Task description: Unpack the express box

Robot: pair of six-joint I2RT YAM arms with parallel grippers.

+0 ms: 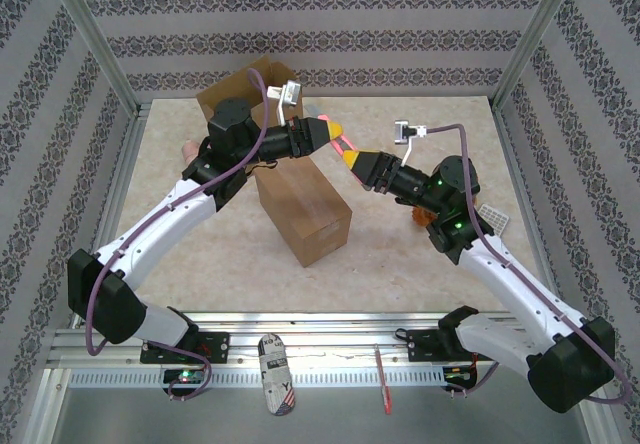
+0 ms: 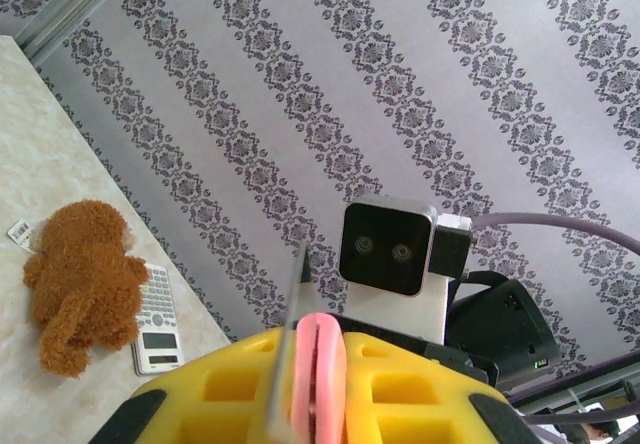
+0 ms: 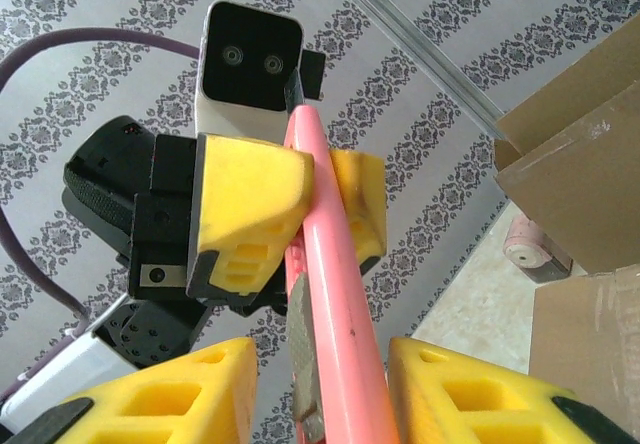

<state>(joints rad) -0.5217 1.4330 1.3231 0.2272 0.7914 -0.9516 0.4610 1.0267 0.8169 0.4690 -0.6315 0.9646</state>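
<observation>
Express box [image 1: 305, 216]: plain brown cardboard, flaps shut, standing askew at the middle of the table [image 1: 420, 264]. Just above its far top edge, held in the air, a pink utility knife [image 3: 335, 294], long axis running from one arm's tip across to the other's. Clamped tight at one end by the left gripper [image 1: 330, 129]. Straddled at the other end by the right gripper [image 1: 357, 161], fingers spread either side with slim gaps, no grip yet. Both about equally near the box; probably the right to carry the blade down to the top seam. Behind, an open carton [image 1: 250, 84]. Off right, a teddy bear [image 2: 80, 279] beside a calculator [image 2: 157, 319].
</observation>
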